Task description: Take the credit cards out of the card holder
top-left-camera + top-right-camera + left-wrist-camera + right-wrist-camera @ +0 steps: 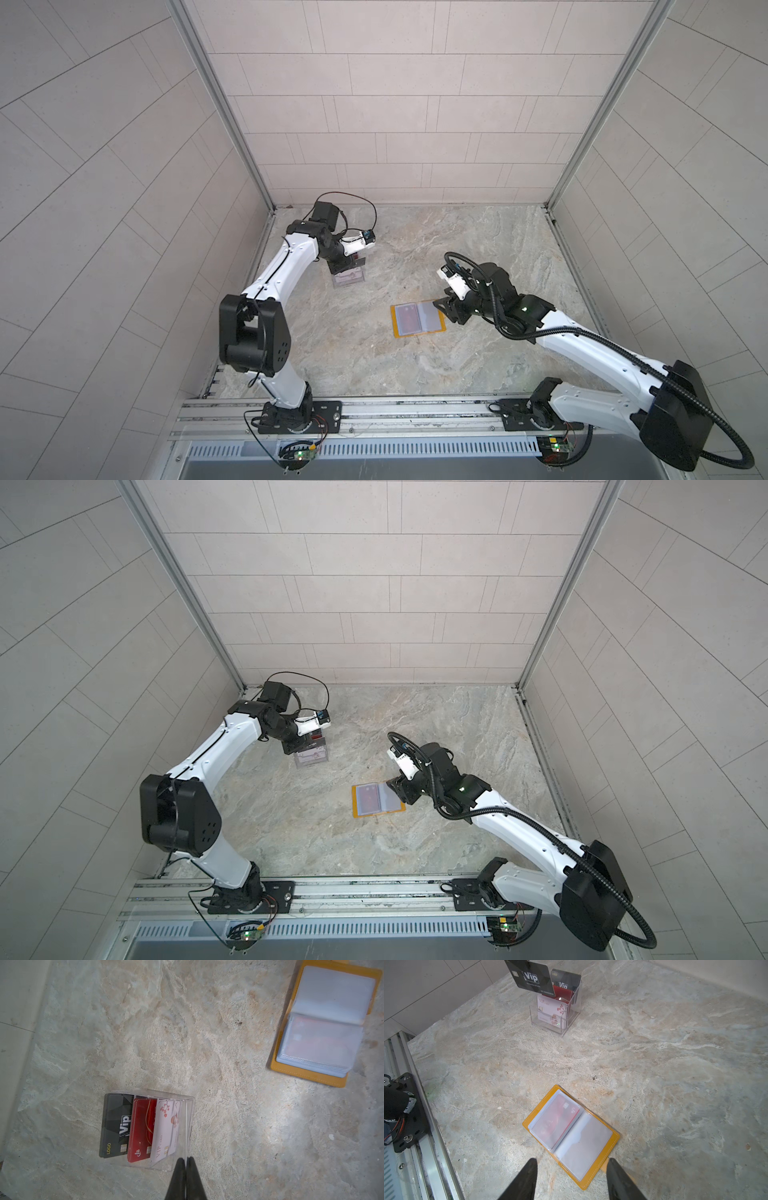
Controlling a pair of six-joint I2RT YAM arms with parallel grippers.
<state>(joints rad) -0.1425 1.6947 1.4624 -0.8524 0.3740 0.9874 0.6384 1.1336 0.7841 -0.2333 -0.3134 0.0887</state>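
The fingers (176, 1178) of the left gripper (185, 1158) are pressed together with only a hairline between them. They hang over the clear stand (188, 1115), which sits near the bench's (478, 249) far left corner. In the right wrist view a dark grey card (529, 976) hangs in the air just above that stand, so I judge it is pinched in this gripper. The stand's tiers already hold grey, red and white cards upright.

The card holder (548, 1098) lies open and flat about mid-bench, well apart from the stand. Its left page shows a red card (560, 1120) through the cloudy sleeve. The facing sleeve (587, 1142) looks empty.

The right gripper (572, 1159) hovers at the holder's near right edge. Its fingers are spread wide and hold nothing.

The red card should be light, stiff and slick, too thin to catch from flat. The soft plastic sleeve will likely cling to it. The holder is light too, and may slide or lift with the card unless its cover is pinned. The empty sleeve has a cut-out on its spine side, so the mouths probably face the spine. The card's spine-side edge looks like the place to pinch, and the pull should run along the page.
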